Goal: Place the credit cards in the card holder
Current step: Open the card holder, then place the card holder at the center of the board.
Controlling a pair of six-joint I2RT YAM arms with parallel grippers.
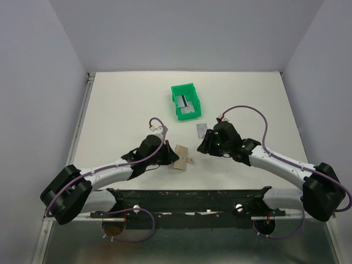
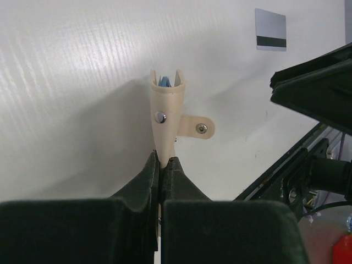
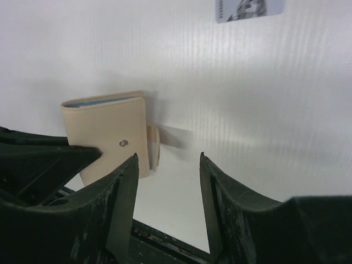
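Note:
The tan card holder (image 1: 181, 157) stands on edge on the table, pale blue inside. My left gripper (image 1: 171, 158) is shut on its left side; in the left wrist view (image 2: 164, 160) the holder (image 2: 166, 110) rises from the closed fingers, snap tab to the right. My right gripper (image 1: 205, 146) is open and empty just right of the holder; in the right wrist view (image 3: 168, 158) the holder (image 3: 107, 132) is at the left finger. One silver-grey card (image 1: 201, 130) lies flat beyond it, showing a dark stripe (image 2: 270, 29) or printed marks (image 3: 250, 8). More cards (image 1: 187, 104) lie in the green bin.
The green plastic bin (image 1: 177, 92) stands at the back centre of the white table. The black mounting rail (image 1: 187, 195) runs along the near edge. Grey walls close the table in at the back and both sides. My right arm (image 2: 313, 88) shows at the right in the left wrist view.

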